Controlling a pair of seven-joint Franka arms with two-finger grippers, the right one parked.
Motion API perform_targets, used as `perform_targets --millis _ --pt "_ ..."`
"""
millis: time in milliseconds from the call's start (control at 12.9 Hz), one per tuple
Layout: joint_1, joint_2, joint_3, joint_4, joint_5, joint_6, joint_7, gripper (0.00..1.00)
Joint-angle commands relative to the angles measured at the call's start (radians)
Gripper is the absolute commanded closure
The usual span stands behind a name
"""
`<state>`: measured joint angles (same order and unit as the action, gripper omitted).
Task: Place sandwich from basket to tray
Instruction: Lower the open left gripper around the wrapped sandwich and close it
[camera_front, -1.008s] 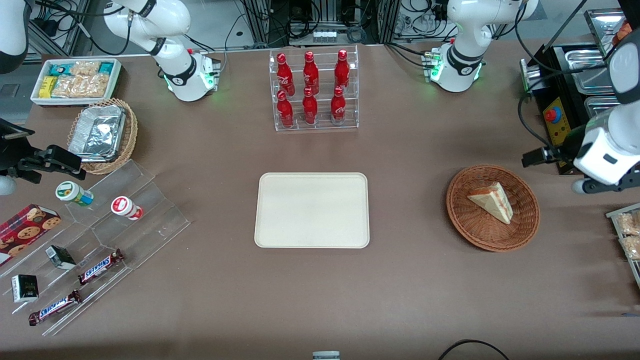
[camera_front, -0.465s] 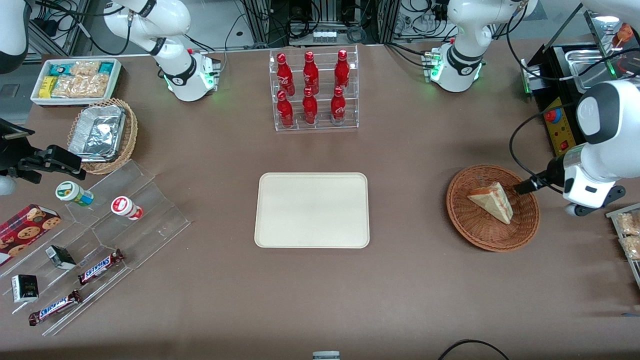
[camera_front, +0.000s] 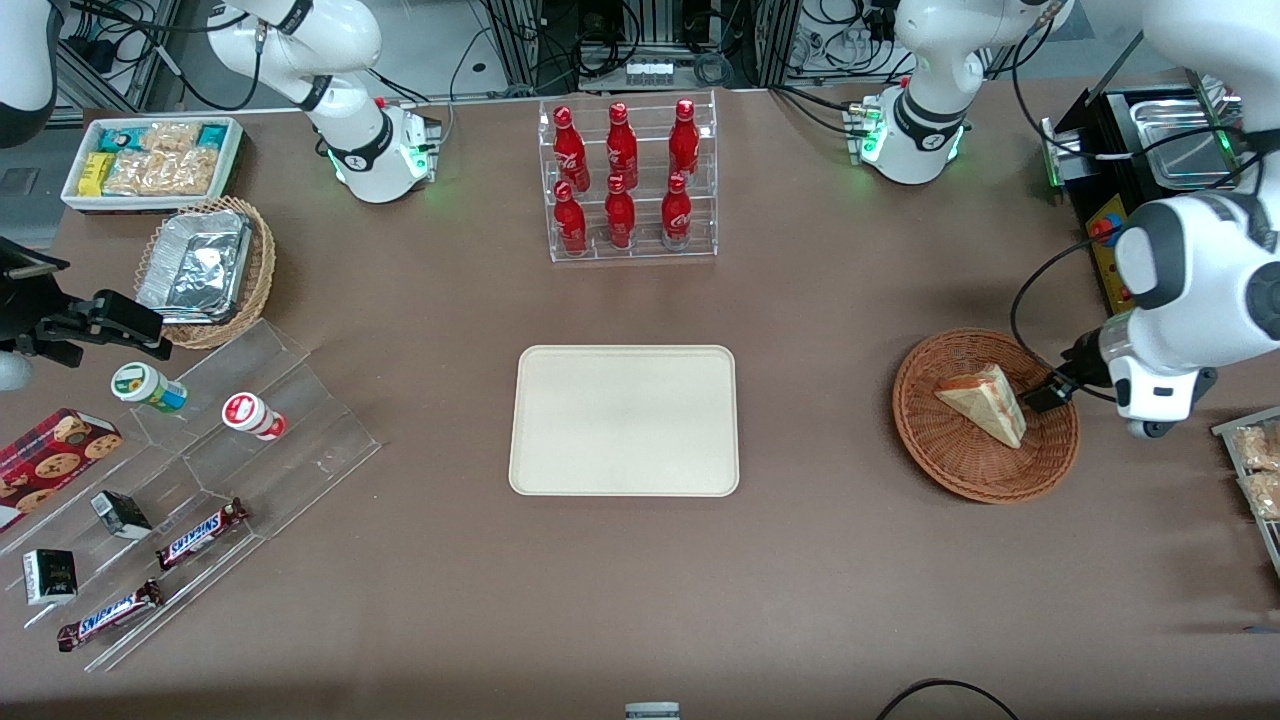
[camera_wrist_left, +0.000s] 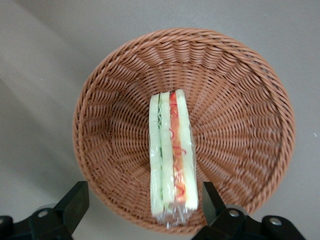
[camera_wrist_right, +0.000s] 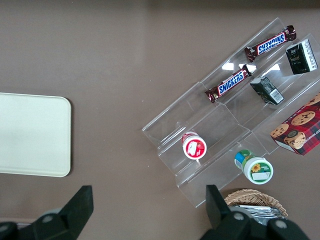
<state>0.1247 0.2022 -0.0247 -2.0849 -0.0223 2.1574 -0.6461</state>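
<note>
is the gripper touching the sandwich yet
Apart. The left wrist view shows the open gripper with fingers spread wide of the sandwich, which lies untouched in the basket.

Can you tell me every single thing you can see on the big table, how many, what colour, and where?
sandwich: 1, white with red and green filling, in the basket
basket: 1, reddish-brown wicker, toward the working arm's end
tray: 1, cream, mid-table, bare
bottles: 6, red, in a clear rack farther from the camera than the tray
snack bin: 1, white, toward the parked arm's end
foil tray: 1, silver, in a lighter wicker basket
cups: 2, on a clear stepped stand
Snickers bars: 2, brown, same stand
cookie box: 1, red
hand: 1, black, open, above the basket, fingers either side of the sandwich's end
</note>
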Motion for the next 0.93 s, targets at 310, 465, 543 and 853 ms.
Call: perform_targets --millis 310,465,543,853 --pt "0.007 0.088 -0.011 -0.089 -0.034 0.203 -0.116 0.00" --pt "0.000 0.089 -0.011 -0.092 -0.034 0.203 -0.116 0.00" --pt "-0.002 0.089 -0.011 -0.093 -0.033 0.203 -0.115 0.00" --pt "-0.003 0.066 -0.014 -0.086 -0.033 0.182 -0.116 0.00"
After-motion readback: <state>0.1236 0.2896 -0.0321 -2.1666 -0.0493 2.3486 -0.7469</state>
